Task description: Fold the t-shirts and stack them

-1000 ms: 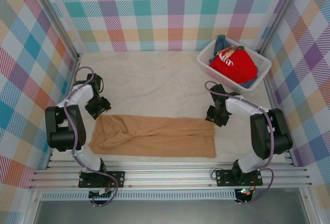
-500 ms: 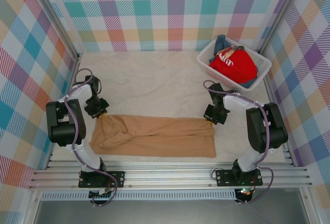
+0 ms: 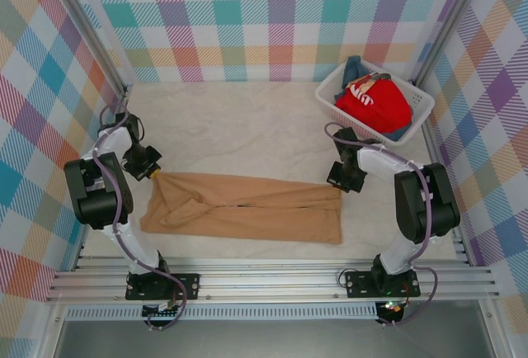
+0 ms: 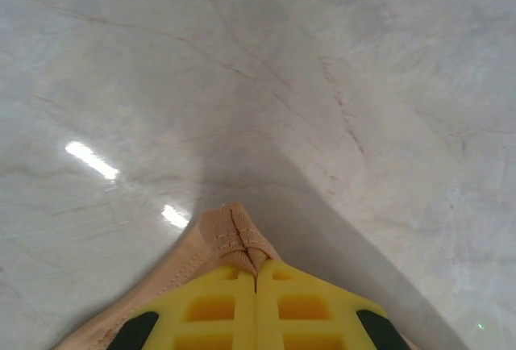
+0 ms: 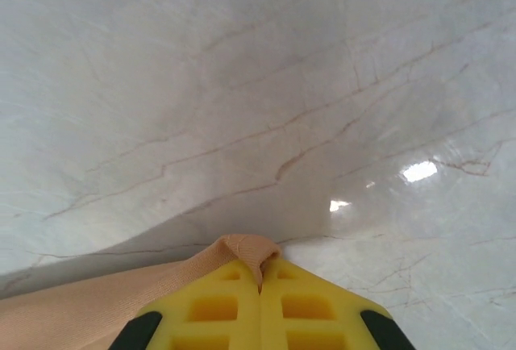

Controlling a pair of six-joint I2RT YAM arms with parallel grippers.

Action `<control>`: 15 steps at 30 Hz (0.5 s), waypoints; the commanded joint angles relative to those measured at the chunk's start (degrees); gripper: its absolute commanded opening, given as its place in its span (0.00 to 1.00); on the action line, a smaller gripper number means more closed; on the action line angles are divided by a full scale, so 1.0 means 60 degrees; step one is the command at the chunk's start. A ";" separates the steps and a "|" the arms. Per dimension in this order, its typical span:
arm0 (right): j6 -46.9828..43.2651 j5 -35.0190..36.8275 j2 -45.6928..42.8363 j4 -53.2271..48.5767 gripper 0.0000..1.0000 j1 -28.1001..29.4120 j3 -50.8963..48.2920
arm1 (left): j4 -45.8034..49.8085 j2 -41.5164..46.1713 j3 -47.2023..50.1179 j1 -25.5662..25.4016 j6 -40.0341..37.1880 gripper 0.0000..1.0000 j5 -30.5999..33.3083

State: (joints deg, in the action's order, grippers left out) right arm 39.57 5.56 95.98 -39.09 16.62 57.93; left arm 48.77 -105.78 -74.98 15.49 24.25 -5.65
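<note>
Top external: the tan t-shirt (image 3: 247,208) lies as a long flat band across the 6 o'clock part of the table (image 3: 239,131). The red t-shirt (image 3: 375,104) and a bit of the blue t-shirt (image 3: 355,68) sit in the white lattice basket (image 3: 418,119) at 2 o'clock, well apart from the band. The left gripper (image 3: 153,173) is at the band's 10 o'clock corner and the right gripper (image 3: 337,183) at its 2 o'clock corner. That left corner is drawn out to a point, and a crease runs along the middle of the band. Left wrist: the yellow fingers (image 4: 214,306) are pressed together on a stitched hem corner of the tan cloth (image 4: 231,233), with only a small tab poking out at 12 o'clock. Right wrist: the fingers (image 5: 310,306) are likewise pinching a rounded fold of the tan cloth (image 5: 242,247), which trails off toward 8 o'clock over the bare marbled surface. Judgement: the step in hand is drawing the band straight by its far corners. To do it well, keep both corners low and level, draw the span between them lightly taut, and let go with the band flat. The left bite looks shallow, so a sharp tug could slip it.
</note>
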 commanded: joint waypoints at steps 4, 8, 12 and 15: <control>-0.0409 0.0021 0.0600 -0.0235 0.07 -0.0064 0.0531 | 0.0398 -0.0615 -0.0384 0.0141 -0.0339 0.05 -0.0498; -0.0329 0.0279 0.0275 -0.0650 0.33 -0.0070 0.0621 | 0.0440 0.0235 -0.0212 0.0123 -0.0097 0.34 0.0575; -0.0081 0.0527 -0.0811 -0.0881 0.42 -0.0019 0.0366 | 0.0435 0.1683 0.0246 -0.0170 0.0067 0.43 0.1282; 0.0125 0.0156 -0.1379 -0.0831 0.41 0.0112 0.0126 | 0.0389 0.2385 0.0830 -0.0642 0.0383 0.44 0.0765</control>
State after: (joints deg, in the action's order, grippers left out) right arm 38.72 7.03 91.05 -42.15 16.69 59.79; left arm 49.36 -95.70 -72.58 14.04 24.64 -1.04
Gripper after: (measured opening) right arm 0.413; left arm 0.442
